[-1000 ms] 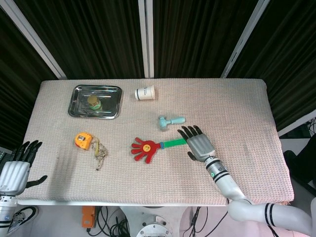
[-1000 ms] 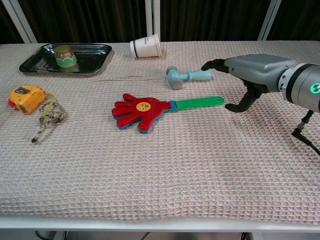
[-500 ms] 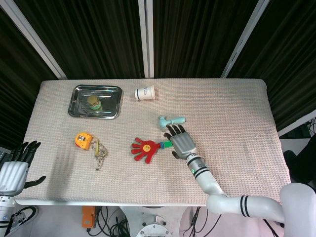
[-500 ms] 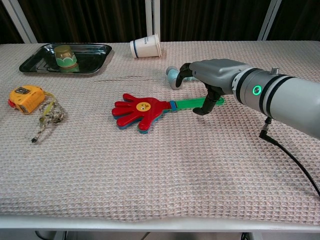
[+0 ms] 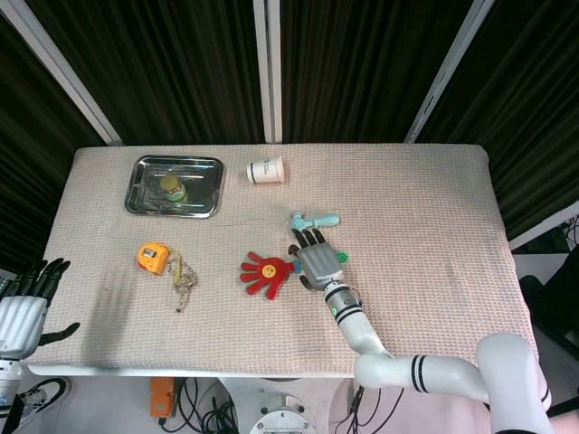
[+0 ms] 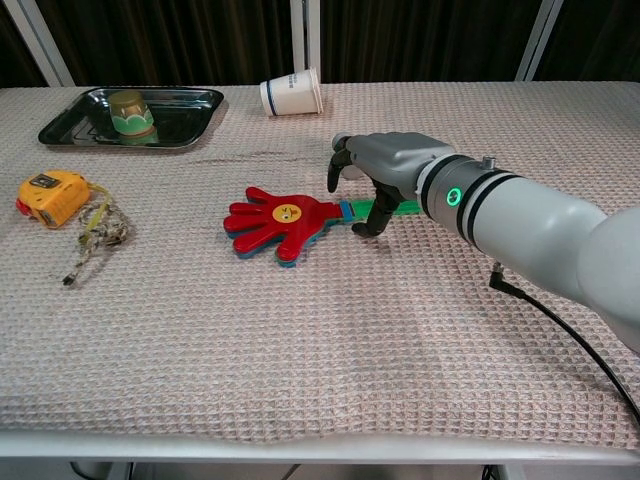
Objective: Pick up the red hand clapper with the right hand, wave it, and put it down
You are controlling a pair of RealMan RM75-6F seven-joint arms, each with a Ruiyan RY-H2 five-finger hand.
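The red hand clapper (image 5: 264,272) (image 6: 275,220) lies flat near the middle of the table, its green handle (image 6: 403,207) pointing right. My right hand (image 5: 314,259) (image 6: 388,163) hovers palm-down over the handle, just right of the red palm. Its fingers are spread and arched over the handle, and the thumb (image 6: 374,216) reaches down at the handle's near side. I see no closed grip on the handle. My left hand (image 5: 23,307) hangs off the table's front left corner with its fingers apart and nothing in it.
A teal toy hammer (image 5: 314,220) lies just behind my right hand. A paper cup (image 5: 266,170) (image 6: 292,94) lies on its side further back. A metal tray (image 5: 136,181) holds a small green pot (image 5: 173,187). An orange tape measure (image 5: 152,256) (image 6: 50,193) lies at the left.
My right hand has moved left, from right of the handle's end to over the handle next to the red palm. The clapper has not moved. The left hand shifted slightly.
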